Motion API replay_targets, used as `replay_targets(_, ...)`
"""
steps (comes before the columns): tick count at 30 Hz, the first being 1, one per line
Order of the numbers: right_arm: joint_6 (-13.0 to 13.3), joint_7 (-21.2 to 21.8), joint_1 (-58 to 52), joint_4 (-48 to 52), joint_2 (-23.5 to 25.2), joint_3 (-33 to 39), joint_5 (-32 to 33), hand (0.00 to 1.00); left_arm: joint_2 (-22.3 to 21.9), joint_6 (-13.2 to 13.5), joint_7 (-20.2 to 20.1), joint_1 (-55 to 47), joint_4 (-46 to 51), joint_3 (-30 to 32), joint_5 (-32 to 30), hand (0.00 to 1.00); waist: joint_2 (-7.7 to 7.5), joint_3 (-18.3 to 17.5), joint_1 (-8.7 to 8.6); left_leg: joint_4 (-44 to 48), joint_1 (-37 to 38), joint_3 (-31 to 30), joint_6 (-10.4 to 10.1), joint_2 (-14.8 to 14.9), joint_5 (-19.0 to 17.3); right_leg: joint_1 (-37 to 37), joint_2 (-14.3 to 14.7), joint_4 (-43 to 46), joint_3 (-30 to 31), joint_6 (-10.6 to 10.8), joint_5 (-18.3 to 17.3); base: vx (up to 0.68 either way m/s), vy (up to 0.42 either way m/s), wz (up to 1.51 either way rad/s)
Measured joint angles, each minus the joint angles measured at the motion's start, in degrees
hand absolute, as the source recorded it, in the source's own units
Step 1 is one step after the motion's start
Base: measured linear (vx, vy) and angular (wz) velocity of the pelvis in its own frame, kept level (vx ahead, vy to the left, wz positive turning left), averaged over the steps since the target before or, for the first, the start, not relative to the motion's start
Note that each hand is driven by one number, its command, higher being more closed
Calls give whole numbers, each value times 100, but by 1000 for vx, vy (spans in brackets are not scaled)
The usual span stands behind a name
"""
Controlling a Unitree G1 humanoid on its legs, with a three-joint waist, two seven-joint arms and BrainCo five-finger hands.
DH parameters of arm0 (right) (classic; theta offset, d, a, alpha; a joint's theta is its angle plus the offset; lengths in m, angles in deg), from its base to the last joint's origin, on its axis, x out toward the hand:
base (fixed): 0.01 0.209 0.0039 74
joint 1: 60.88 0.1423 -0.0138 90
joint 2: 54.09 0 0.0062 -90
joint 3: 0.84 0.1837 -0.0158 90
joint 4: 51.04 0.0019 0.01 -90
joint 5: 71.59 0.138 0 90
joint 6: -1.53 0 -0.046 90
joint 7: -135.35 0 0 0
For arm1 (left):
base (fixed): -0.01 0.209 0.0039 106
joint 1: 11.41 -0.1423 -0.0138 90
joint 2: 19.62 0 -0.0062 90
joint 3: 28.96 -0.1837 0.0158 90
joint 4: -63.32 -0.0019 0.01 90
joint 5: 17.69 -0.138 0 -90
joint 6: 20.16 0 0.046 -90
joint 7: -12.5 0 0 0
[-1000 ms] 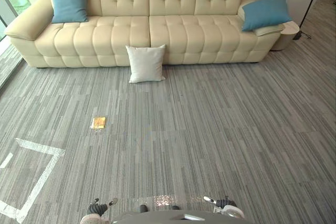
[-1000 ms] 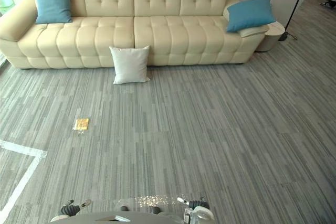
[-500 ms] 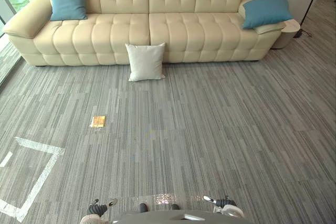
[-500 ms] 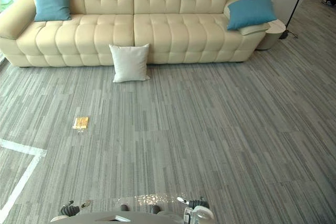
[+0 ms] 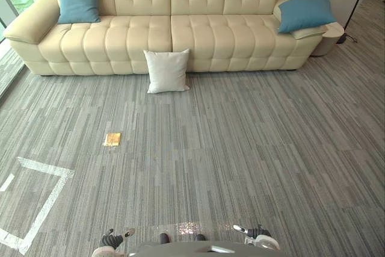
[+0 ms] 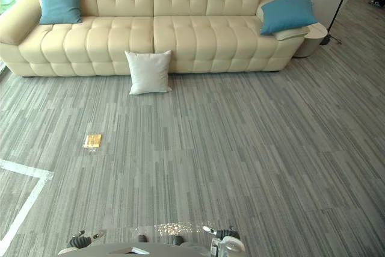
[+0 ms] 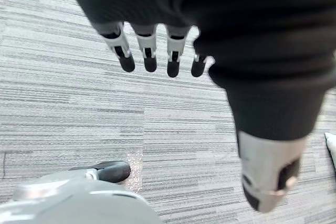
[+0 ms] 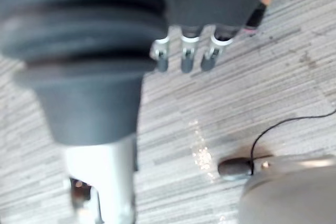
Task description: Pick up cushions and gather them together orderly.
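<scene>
- At the far side of the grey striped carpet [image 5: 240, 148], in front of you, the square white fabric cushion [image 5: 167, 71] stood on the floor. It was propped near upright against the front of the cream tufted leather sofa [image 5: 198, 34], its flat face turned toward you.
- Relation that mattered: the white cushion lay straight ahead and a little to the robot's left of centre, well apart from both hands. By judgement the left hand had the slightly shorter line to it. Being square, it offered no long axis to align to.
- The other two sat on the sofa, well apart from each other. The square blue fabric cushion [image 5: 78, 1] leaned on the backrest at the robot's left end. The second blue fabric cushion [image 5: 305, 12] lay tilted on the right armrest.
- Left hand [image 7: 148, 51]: hung low at your side above bare carpet, fingers straight and relaxed, thumb [image 7: 268, 182] apart. It held nothing and touched nothing.
- Right hand [image 8: 186, 56]: likewise low over carpet, fingers loosely extended, nothing in them.
- A small flat yellow object [image 5: 112, 139] lay on the carpet to the left of the path. White tape lines [image 5: 45, 200] marked the floor nearer on that side.
- Judgement: you needed to close the distance to the sofa before any reach was possible.
</scene>
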Motion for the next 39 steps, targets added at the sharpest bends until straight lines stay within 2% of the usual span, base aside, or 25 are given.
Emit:
replay_targets(28,-31,163,16,6,-3,-1,-2,0,32,-6,-4,1,-13,-2,3,0,-43,4,28,0,-212,144,62,-2,-53,-264,-3,1,86,-1,4,-5,-3,-1)
replay_targets(32,-81,177,50,9,1,5,-2,0,64,-5,-4,11,49,2,9,0,-59,14,91,39,-351,332,112,-4,-158,-515,-8,140,256,84,-75,-15,8,-22)
replay_targets(34,-97,180,99,17,17,24,-2,0,79,-5,-6,16,69,3,14,0,-88,60,82,297,-476,438,196,-2,-370,-764,-45,594,328,142,-316,49,48,-18)
replay_targets(35,-96,181,105,25,34,94,0,0,103,-6,-7,15,110,2,32,0,-117,99,85,638,-583,468,224,-4,-623,-947,-106,1105,340,231,-591,80,58,-13)
replay_targets(36,-97,183,97,45,65,130,1,0,79,-5,-6,22,110,-1,56,0,-106,117,86,882,-625,476,297,4,-828,-1110,-152,1573,287,382,-736,89,72,-17)
replay_targets(37,-97,185,95,76,46,136,4,0,31,-5,-1,36,114,0,57,0,-63,163,100,1021,-641,485,335,48,-957,-1278,-167,2067,176,419,-770,64,78,-9)
replay_targets(38,-91,186,55,286,29,131,5,0,-6,-6,-3,81,113,7,53,0,27,222,102,1297,-625,477,356,127,-1180,-1737,-214,3188,-20,400,-815,124,111,-4)
replay_targets(39,-87,188,-35,487,40,115,5,0,8,-6,-3,129,125,20,55,0,59,249,93,1538,-600,465,374,138,-1393,-2176,-370,4195,-203,230,-835,167,104,3)
